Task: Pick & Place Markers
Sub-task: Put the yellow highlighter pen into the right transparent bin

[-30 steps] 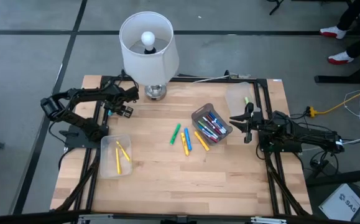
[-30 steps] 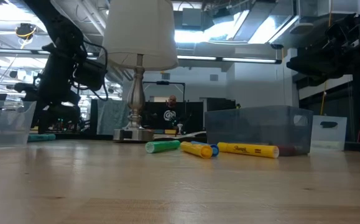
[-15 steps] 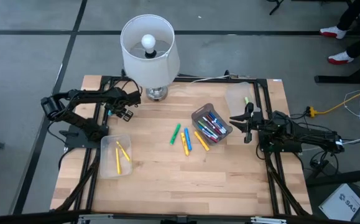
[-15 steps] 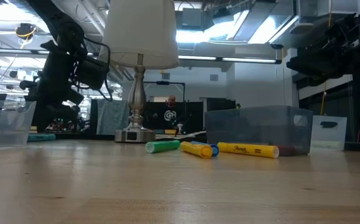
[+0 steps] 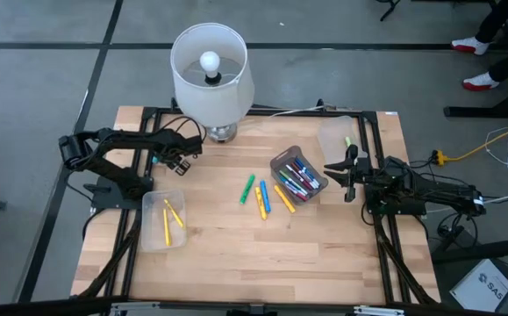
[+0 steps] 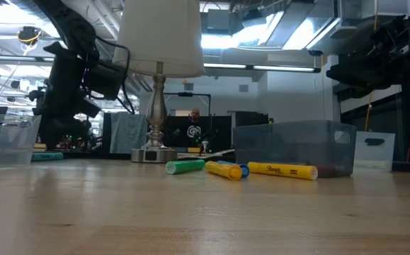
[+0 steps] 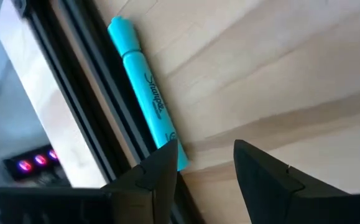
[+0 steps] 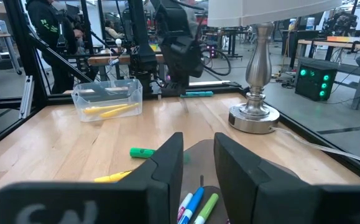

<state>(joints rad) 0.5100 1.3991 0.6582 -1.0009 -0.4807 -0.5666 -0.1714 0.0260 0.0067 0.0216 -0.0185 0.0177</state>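
Observation:
Green (image 5: 247, 188), blue (image 5: 264, 195) and yellow (image 5: 284, 198) markers lie loose on the wooden table. More fill a clear bin (image 5: 298, 174) beside them. Two yellow ones lie in a bin (image 5: 164, 218) at the near left. A teal marker (image 7: 142, 93) lies flat against the black frame rail at the far left, also seen in the low view (image 6: 47, 156). My left gripper (image 7: 207, 168) hovers open just over it, with nothing between its fingers (image 5: 180, 158). My right gripper (image 5: 346, 171) waits at the right, level, its fingers a little apart (image 8: 198, 155).
A table lamp (image 5: 210, 66) stands at the far middle, its metal base (image 8: 253, 118) close to my left gripper. A third clear bin (image 5: 337, 136) sits at the far right. Black frame rails run along the table's left and right sides.
My left gripper has swung a little toward the table's right, nearer the lamp's base, rolling its wrist somewhat. Its fingers stay open. The markers lie where they were.

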